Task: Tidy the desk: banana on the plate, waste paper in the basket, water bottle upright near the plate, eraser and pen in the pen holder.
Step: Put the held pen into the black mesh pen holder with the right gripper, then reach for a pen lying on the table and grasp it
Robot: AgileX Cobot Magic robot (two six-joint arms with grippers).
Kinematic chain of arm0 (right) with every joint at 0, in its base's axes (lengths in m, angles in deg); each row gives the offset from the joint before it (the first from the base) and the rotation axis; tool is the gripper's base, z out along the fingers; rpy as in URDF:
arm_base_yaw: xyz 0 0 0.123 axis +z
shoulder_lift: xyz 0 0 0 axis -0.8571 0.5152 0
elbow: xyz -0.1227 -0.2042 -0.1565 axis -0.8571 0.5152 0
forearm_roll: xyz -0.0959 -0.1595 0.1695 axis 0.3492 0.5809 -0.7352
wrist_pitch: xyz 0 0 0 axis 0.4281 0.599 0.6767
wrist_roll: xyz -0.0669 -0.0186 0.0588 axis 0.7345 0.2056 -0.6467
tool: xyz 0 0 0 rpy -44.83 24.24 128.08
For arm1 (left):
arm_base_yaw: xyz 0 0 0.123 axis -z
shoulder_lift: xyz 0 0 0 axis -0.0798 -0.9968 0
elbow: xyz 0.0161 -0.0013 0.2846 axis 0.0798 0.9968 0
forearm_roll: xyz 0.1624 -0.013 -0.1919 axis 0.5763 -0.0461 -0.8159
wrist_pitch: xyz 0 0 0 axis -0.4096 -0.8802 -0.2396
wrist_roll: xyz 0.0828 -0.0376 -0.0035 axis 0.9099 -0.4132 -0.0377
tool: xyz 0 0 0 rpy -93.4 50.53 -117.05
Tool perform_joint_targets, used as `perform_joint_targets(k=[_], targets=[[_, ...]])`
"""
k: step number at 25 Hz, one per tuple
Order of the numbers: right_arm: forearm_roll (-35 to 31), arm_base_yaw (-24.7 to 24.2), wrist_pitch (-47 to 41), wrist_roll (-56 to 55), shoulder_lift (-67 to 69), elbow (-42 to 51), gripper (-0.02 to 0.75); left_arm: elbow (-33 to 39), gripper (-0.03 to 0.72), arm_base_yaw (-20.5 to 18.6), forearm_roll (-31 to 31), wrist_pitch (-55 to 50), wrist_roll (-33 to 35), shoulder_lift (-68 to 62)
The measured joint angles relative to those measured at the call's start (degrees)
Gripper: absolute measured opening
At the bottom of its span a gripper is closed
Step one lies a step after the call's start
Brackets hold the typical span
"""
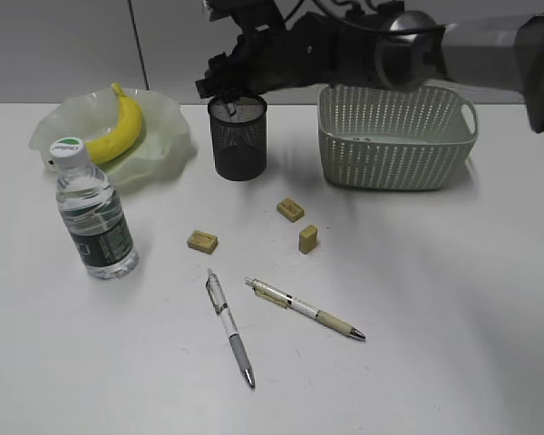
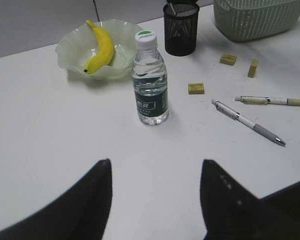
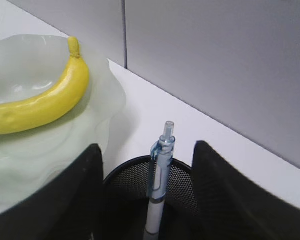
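I see both grippers, left gripper (image 2: 155,200) and right gripper (image 3: 147,195), spread and empty; the water bottle (image 1: 94,220) label's print is unreadable, its cap lettering blurred.

Grey wall (image 1: 54,45) (1 dark vertical seam (image 1: 140,45)) behind.

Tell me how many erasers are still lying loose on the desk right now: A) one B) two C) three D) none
C: three small tan erasers lie on the desk between the pen holder and the two loose pens.
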Motion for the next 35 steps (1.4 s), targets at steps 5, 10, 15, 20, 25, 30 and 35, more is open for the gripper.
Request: perform_joint_targets(k=[5, 10, 15, 20, 25, 30, 35], targets=[[4.4, 0.0, -14.0, 0.0, -5.7, 0.0, 0.455, 0.0, 0.42, 0.0, 0.0, 0.0, 0.0, 0.0], [7.1, -0.1, -32.7, -4.5, -10.3, 0.0, 0.455, 0.0, 0.42, 0.0, 0.0, 0.0, 0.0, 0.0], [15.5, -0.1, -49.9, -14.8, -12.9, 0.0, 0.455, 0.0, 0.42, 0.0, 0.0, 0.0, 0.0, 0.0], [18.3, -0.2, -62.7, -16.2, -14.7, 0.0, 0.452, 0.0, 0.42, 0.0, 0.0, 0.0, 0.0, 0.0], [18.5, -0.2, -64.1, -16.5, -20.1, 3.2, 0.414, 0.0, 0.42, 0.0, 0.0, 0.0, 0.0, 0.0], [18.6, -0.2, -64.2, -16.5, -31.4, 14.0, 0.371, 0.0, 0.42, 0.0, 0.0, 0.0, 0.0, 0.0], [18.9, -0.2, -64.3, -16.8, -45.4, 30.6, 0.366, 0.0, 0.42, 0.0, 0.0, 0.0, 0.0, 0.0]])
